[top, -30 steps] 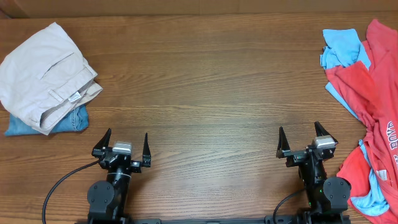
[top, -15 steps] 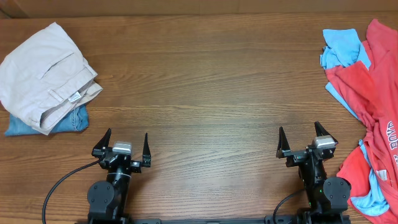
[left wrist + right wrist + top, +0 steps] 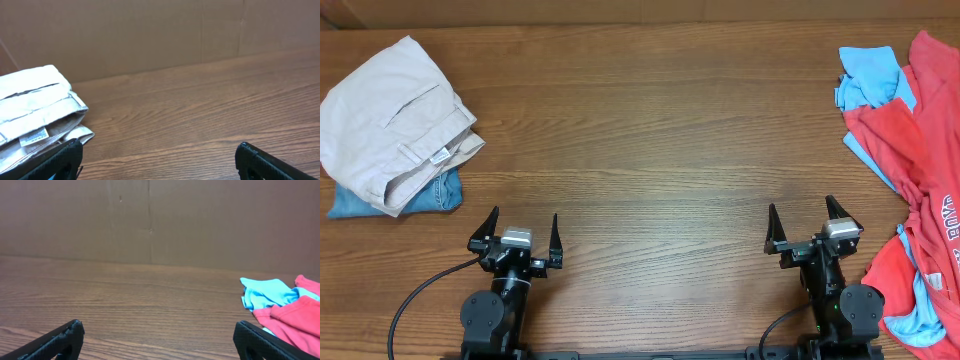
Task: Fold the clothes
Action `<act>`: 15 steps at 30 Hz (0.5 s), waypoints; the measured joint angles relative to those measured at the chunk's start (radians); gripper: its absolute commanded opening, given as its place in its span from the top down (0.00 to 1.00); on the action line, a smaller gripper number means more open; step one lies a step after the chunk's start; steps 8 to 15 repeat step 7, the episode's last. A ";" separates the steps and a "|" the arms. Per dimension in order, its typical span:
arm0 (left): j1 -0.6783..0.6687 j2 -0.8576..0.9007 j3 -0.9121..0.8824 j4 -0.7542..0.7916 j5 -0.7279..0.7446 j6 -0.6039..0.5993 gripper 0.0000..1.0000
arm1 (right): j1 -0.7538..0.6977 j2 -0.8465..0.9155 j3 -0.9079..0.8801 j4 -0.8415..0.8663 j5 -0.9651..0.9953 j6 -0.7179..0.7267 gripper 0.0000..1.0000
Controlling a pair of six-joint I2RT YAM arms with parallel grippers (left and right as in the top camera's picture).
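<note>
The pale beige trousers (image 3: 390, 120) lie folded at the far left of the table, on top of a blue denim garment (image 3: 430, 192). A slit pocket and a small label show on them. They also show in the left wrist view (image 3: 35, 107) at the left edge. My left gripper (image 3: 520, 232) is open and empty near the front edge, well right of and in front of the trousers; its fingertips show in the left wrist view (image 3: 160, 155). My right gripper (image 3: 810, 222) is open and empty at the front right, seen too in the right wrist view (image 3: 160, 335).
A loose heap of red clothes (image 3: 910, 150) and light blue clothes (image 3: 868, 78) lies along the right edge, close to my right arm, and shows in the right wrist view (image 3: 280, 302). A brown cardboard wall (image 3: 150, 220) stands behind the wooden table (image 3: 660, 150).
</note>
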 measured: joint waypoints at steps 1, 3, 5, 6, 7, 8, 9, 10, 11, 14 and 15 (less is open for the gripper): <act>0.000 0.000 0.000 0.000 0.000 0.000 0.00 | 0.000 0.000 0.000 0.000 0.000 0.000 0.00; 0.000 0.000 0.000 0.000 0.000 0.000 0.00 | 0.000 0.000 0.000 0.000 0.001 0.000 0.00; 0.000 0.000 0.000 0.000 0.000 0.000 0.00 | 0.000 0.000 0.000 0.000 0.000 0.000 0.00; 0.000 0.000 0.000 0.000 0.000 0.000 0.00 | 0.000 0.000 0.000 0.000 0.000 0.000 0.00; 0.000 0.000 0.000 0.000 0.000 0.000 0.00 | 0.000 0.000 0.000 0.000 0.000 0.000 0.00; 0.000 0.000 0.000 0.000 0.000 0.000 0.00 | 0.000 0.000 0.000 0.000 0.000 0.000 0.00; 0.000 0.000 0.000 0.000 0.000 0.000 0.00 | 0.000 0.000 0.000 0.000 0.000 0.000 0.00; 0.000 0.000 0.000 0.000 0.000 0.000 0.00 | 0.000 0.000 0.000 0.000 0.000 0.000 0.00; 0.000 0.000 0.000 0.000 0.000 0.000 0.00 | 0.000 0.000 0.000 0.000 0.000 0.000 0.00; 0.000 0.000 0.000 0.000 0.000 0.000 0.00 | 0.000 0.000 0.000 0.000 0.000 0.000 0.00; 0.000 0.000 0.000 0.000 0.000 0.000 0.00 | 0.000 0.000 0.000 0.000 0.000 0.000 0.00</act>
